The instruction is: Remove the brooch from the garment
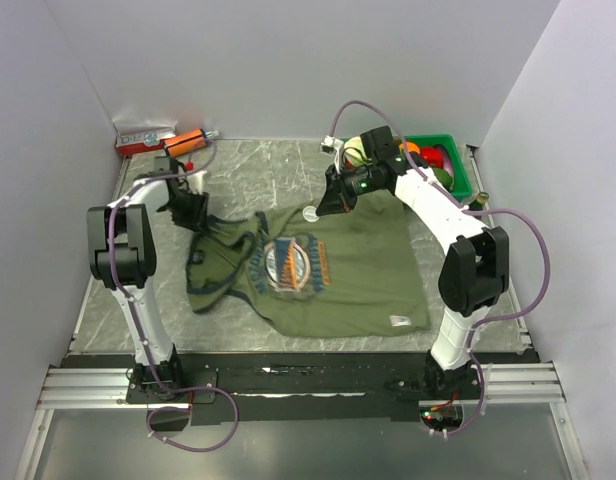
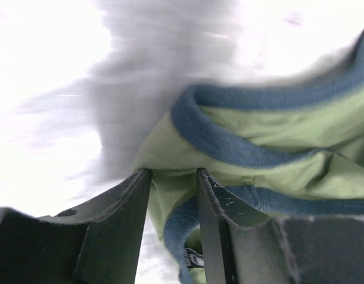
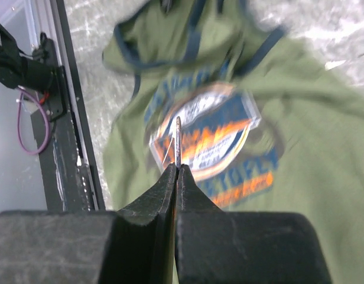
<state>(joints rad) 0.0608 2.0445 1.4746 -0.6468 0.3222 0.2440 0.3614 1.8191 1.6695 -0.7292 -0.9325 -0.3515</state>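
Brooch [image 3: 178, 142]: clamped edge-on in your right pincer [image 3: 176, 168]. Garment [image 2: 259, 136]: navy-trimmed edge pinched in your left pincer [image 2: 174, 173], toward the counter's [image 1: 248, 165] left edge.

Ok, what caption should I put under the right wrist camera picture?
Right gripper pinches the brooch edge-on, held above the green T-shirt's round chest print.

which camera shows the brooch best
Top external: the brooch shows its round whitish face at the tip of the right gripper, by the top edge of the garment. Right wrist sees it only edge-on, a thin sliver pinched in that shut gripper. Left wrist shows only garment trim, no brooch.
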